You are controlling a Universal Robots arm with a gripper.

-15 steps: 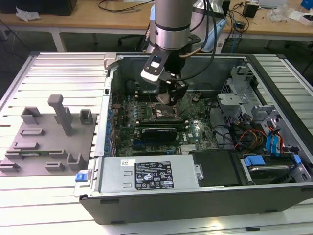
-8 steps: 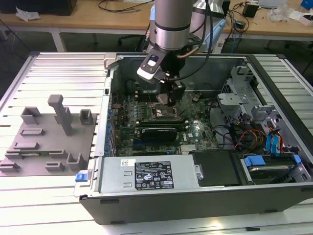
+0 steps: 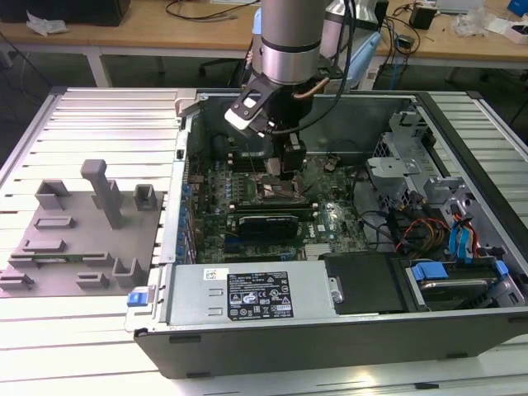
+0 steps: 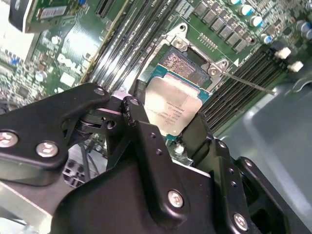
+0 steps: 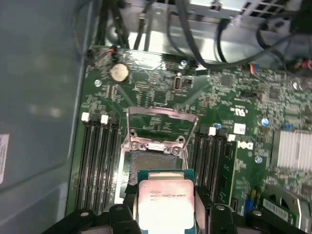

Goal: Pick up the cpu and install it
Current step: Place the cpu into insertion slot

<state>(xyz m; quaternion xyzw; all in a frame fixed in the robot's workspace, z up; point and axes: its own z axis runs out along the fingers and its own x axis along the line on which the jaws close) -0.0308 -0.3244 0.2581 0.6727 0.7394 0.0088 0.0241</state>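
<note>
cpu (image 5: 165, 207) is pinched in the tool (image 5: 165, 199), silver lid up, green rim showing along one edge. I see dark fingers (image 5: 201, 202) pressed on two opposite edges in both wrist views. In the second wrist view the cpu (image 4: 173, 108) sits level between the tool (image 4: 168, 111) tips, over one edge of the socket (image 4: 187, 66). I can't tell whether it touches.

The socket (image 5: 156, 163) has its contact field uncovered and its metal frame (image 5: 161, 117) swung up open. Memory slots (image 5: 97, 156) run along both sides of it. A coin cell (image 5: 118, 72) and a finned heatsink (image 5: 295, 148) sit elsewhere on the motherboard (image 5: 234, 92).

In the exterior view the arm (image 3: 289, 41) comes down into the open computer case (image 3: 330, 346), with the tool (image 3: 289, 172) right above the socket (image 3: 276, 191). That spot is about 11 o'clock from the case's middle. The power supply (image 3: 256, 297) is at 6 o'clock from the socket, and the drive bay with blue tabs (image 3: 429, 271) at 4 o'clock. A grey fixture plate (image 3: 74, 239) lies at 9 o'clock from the case, on the slatted tabletop (image 3: 107, 115), well apart from the tool.
</note>
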